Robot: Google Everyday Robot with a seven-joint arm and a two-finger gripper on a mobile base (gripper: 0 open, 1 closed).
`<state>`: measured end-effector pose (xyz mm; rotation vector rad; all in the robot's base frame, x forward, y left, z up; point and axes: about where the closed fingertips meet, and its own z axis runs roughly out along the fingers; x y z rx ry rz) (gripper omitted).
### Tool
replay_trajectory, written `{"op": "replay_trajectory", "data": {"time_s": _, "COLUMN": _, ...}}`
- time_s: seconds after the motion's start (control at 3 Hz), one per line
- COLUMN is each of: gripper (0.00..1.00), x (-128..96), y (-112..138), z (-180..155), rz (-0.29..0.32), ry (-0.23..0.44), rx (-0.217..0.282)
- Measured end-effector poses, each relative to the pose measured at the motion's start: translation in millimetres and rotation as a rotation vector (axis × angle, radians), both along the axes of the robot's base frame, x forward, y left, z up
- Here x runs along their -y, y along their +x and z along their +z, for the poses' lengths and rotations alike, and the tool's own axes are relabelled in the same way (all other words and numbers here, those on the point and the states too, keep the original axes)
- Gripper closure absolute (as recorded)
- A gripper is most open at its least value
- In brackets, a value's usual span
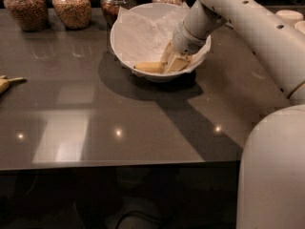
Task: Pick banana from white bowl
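The white bowl (138, 13), lined with crumpled white paper, stands at the back middle of the dark table. The yellow banana (148, 67) lies along the bowl's near inner side; only its left part shows, and its sticker is hidden. My gripper (172, 62) reaches down into the bowl from the upper right and sits over the banana's right end, covering it. The banana rests low in the bowl.
Several glass jars of grains and nuts (71, 6) stand along the table's back edge behind the bowl. Another banana with a greenish stem (7, 82) pokes in at the left edge. Small cream bowls (289, 17) stand at the back right. My arm and base (271, 166) fill the right side.
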<state>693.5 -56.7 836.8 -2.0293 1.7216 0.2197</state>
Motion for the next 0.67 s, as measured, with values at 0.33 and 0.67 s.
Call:
{"op": "replay_trajectory", "data": {"time_s": 0.33, "gripper": 0.93, "x": -3, "y": -3, "z": 18, "rz": 0.005, "ry": 0.001, "rx": 0.029}}
{"op": "replay_trajectory", "data": {"time_s": 0.67, "gripper": 1.0, "x": -6, "y": -4, "z": 45, "rz": 0.012, "ry": 0.007, "rx": 0.079}}
